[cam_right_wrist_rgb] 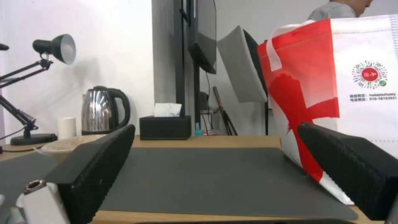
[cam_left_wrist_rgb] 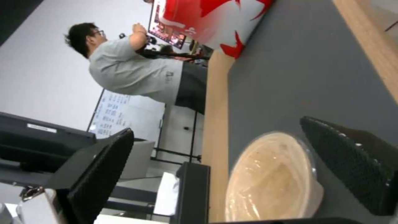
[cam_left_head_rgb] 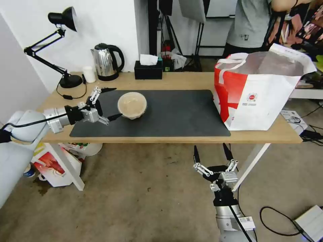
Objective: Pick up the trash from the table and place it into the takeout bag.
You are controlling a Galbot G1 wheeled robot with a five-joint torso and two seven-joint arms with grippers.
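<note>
Left gripper (cam_left_head_rgb: 111, 103) is spread wide over the mat (cam_left_head_rgb: 175, 111), one finger on each side of the approach to the bowl (cam_left_head_rgb: 132, 105), tips just short of its rim and not touching it. The bowl (beige, clear lid on) sits on the mat's left part, upright. In the left wrist view the bowl (cam_left_wrist_rgb: 271, 180) lies between the two fingers (cam_left_wrist_rgb: 101, 168), nearer the far ends. To the bowl's right, well apart, the bag (cam_left_head_rgb: 259, 90) stands open at the tabletop (cam_left_head_rgb: 188, 80) end, partly over the mat's edge. Behind the bowl, along the back edge: kettle (cam_left_head_rgb: 107, 62), tissue box (cam_left_head_rgb: 148, 69), small white cup (cam_left_head_rgb: 89, 74), lamp (cam_left_head_rgb: 62, 43). Right gripper (cam_left_head_rgb: 213, 154) is just in front of the tabletop's front edge, above its surface, fingers apart, holding nothing.
</note>
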